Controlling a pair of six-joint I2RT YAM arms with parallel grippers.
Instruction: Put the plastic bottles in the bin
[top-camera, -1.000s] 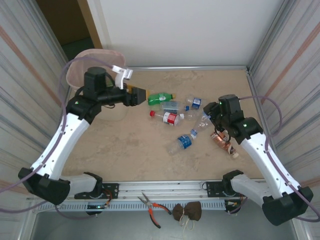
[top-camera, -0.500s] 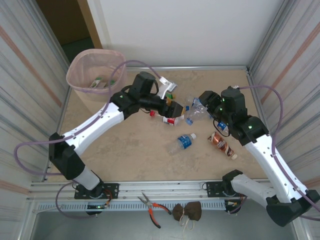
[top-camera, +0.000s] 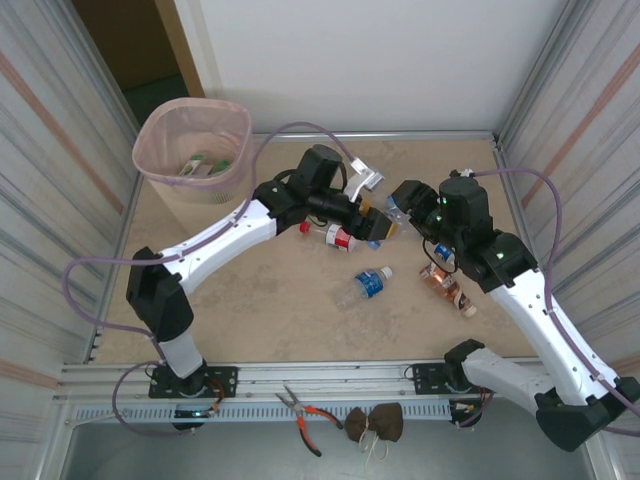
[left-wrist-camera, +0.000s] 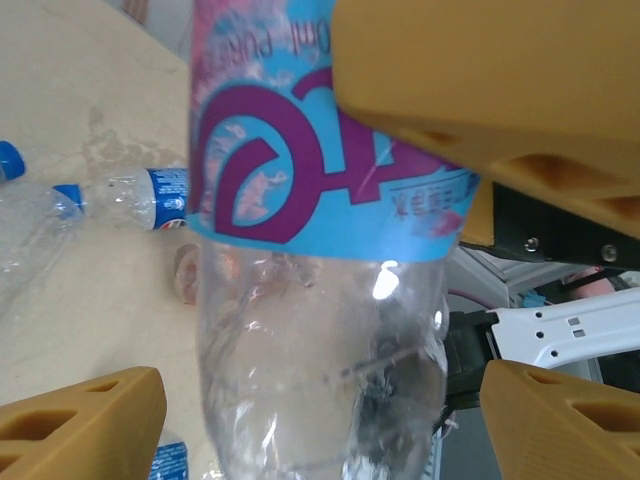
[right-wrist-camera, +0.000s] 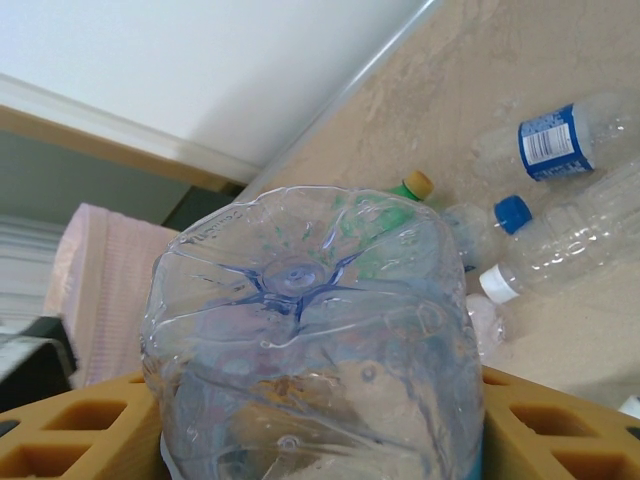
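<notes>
A clear plastic bottle with a light blue label and purple lettering (left-wrist-camera: 320, 330) is held up over the far middle of the table, well apart from the bin. The right gripper (right-wrist-camera: 320, 425) pinches it, with orange fingers (right-wrist-camera: 80, 425) pressed against both sides close to the moulded base. The left gripper (left-wrist-camera: 320, 410) is spread around the same bottle. Its orange fingertips (left-wrist-camera: 80, 420) stand off on either side with a gap showing, so they are not touching it. On the beige marbled tabletop (top-camera: 270, 300), a clear bottle with a red label (top-camera: 341, 237) lies just left of the two grippers. A clear bottle with a blue label (top-camera: 368, 284) lies nearer, and a brownish bottle (top-camera: 447, 287) lies to the right, beneath the right arm. A green bottle with a yellow cap (right-wrist-camera: 418, 186) lies farther back. The pale pink translucent plastic bin (top-camera: 195, 185) stands at the far left corner, with a few bottles inside it (top-camera: 205, 163).
</notes>
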